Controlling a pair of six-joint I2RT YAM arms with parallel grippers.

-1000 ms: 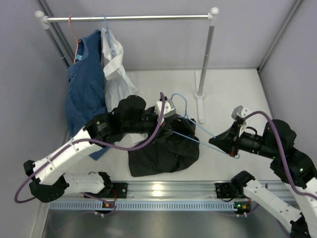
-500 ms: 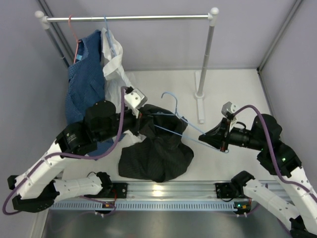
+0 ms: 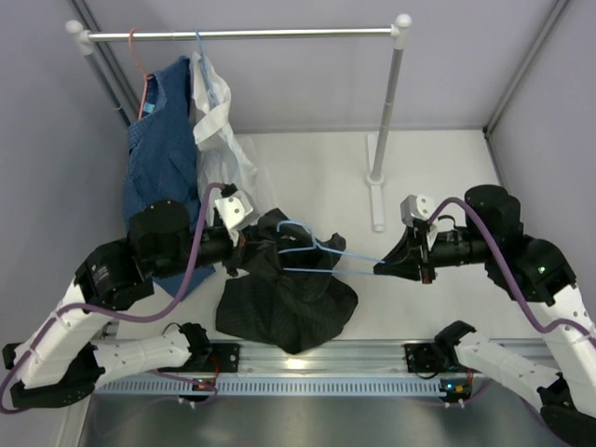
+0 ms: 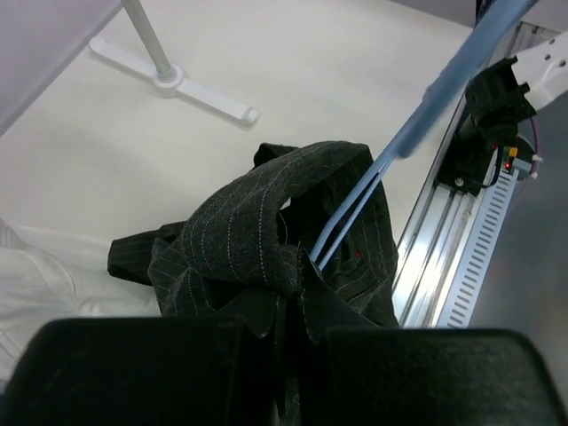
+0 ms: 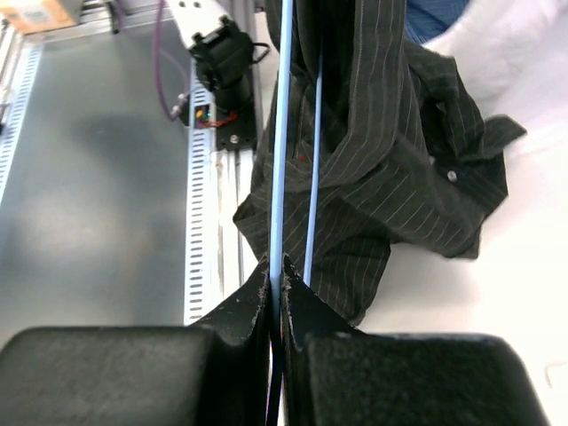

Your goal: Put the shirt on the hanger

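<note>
The black pinstriped shirt (image 3: pixel 284 303) lies bunched on the white table, its upper part lifted. My left gripper (image 3: pixel 244 250) is shut on a fold of the shirt (image 4: pixel 240 235) at its left edge, pinching the cloth at the fingertips (image 4: pixel 288 286). The light-blue wire hanger (image 3: pixel 321 250) lies across the top of the shirt, partly threaded into the cloth, hook toward the left. My right gripper (image 3: pixel 384 267) is shut on the hanger's right end; in the right wrist view the wire (image 5: pixel 282 133) runs from the jaws (image 5: pixel 277 271) along the shirt (image 5: pixel 399 151). In the left wrist view the hanger (image 4: pixel 377 182) enters the shirt.
A clothes rail (image 3: pixel 242 33) stands at the back, with a blue patterned garment (image 3: pixel 158 158) on an orange-red hanger (image 3: pixel 138 56) and a white shirt (image 3: pixel 219 130) on another blue hanger. The rail's right post (image 3: pixel 386 121) and foot stand behind the hanger. A metal rail (image 3: pixel 317 358) runs along the near edge.
My left gripper has drawn back to the left with the shirt. My right gripper has moved left with the hanger, which now lies deeper over the shirt.
</note>
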